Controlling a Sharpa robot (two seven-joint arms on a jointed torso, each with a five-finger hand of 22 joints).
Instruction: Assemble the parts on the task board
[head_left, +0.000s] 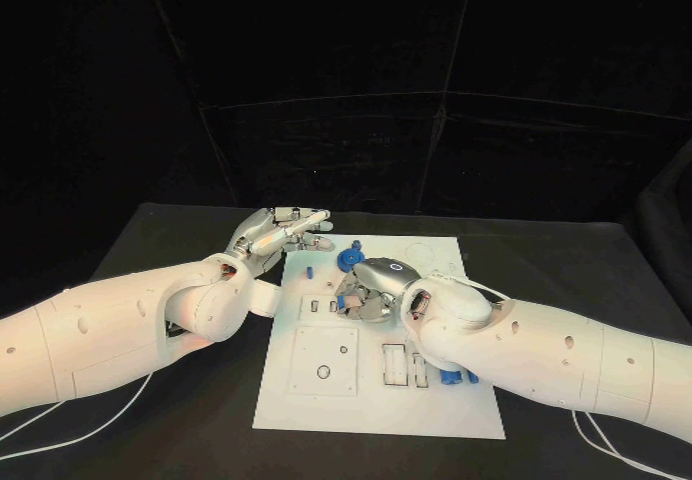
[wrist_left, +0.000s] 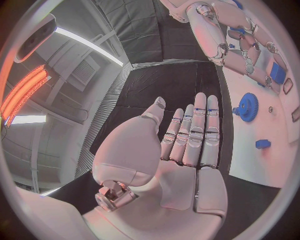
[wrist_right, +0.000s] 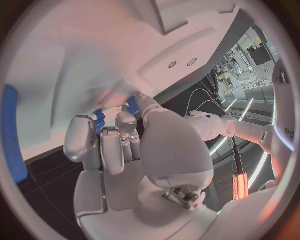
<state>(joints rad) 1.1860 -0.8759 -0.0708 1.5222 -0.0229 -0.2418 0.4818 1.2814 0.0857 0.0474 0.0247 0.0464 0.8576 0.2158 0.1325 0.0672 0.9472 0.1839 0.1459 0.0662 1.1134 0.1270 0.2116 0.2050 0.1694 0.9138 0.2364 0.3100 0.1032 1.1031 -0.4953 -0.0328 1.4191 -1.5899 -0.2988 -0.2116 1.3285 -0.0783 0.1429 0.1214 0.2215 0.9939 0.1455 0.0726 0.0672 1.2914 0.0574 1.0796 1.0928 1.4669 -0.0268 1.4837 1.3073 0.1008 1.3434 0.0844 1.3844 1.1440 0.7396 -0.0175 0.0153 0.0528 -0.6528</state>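
Nearest the robot, the near end of the white task board (head_left: 378, 415) lies flat on the black bench (head_left: 173, 430), with a large square outline and a few narrow slots marked on it; a small blue part (head_left: 459, 377) rests at its right side, just beside the right forearm. Further in, the right hand (head_left: 378, 285) is bent down over the middle of the board, palm toward the plate. In the right wrist view its fingers (wrist_right: 112, 145) are curled close together with a blue piece (wrist_right: 100, 119) showing between their tips, so I judge they are clamped on a part, though the grip itself is partly hidden. The step in hand looks like seating this piece into a socket near the board's centre. Beyond it, a blue gear (head_left: 351, 260) sits on the board toward the far end, with another small blue part (wrist_left: 263, 144) lying near it in the left wrist view. Farthest off, the left hand (head_left: 277, 232) hovers at the far left corner of the board, its fingers (wrist_left: 195, 131) straight, side by side and holding nothing. The next move probably calls for a careful downward press with the piece lined up over its socket, since the right hand hides the target from the head view; the left hand could steady the plate or reach for the gear.
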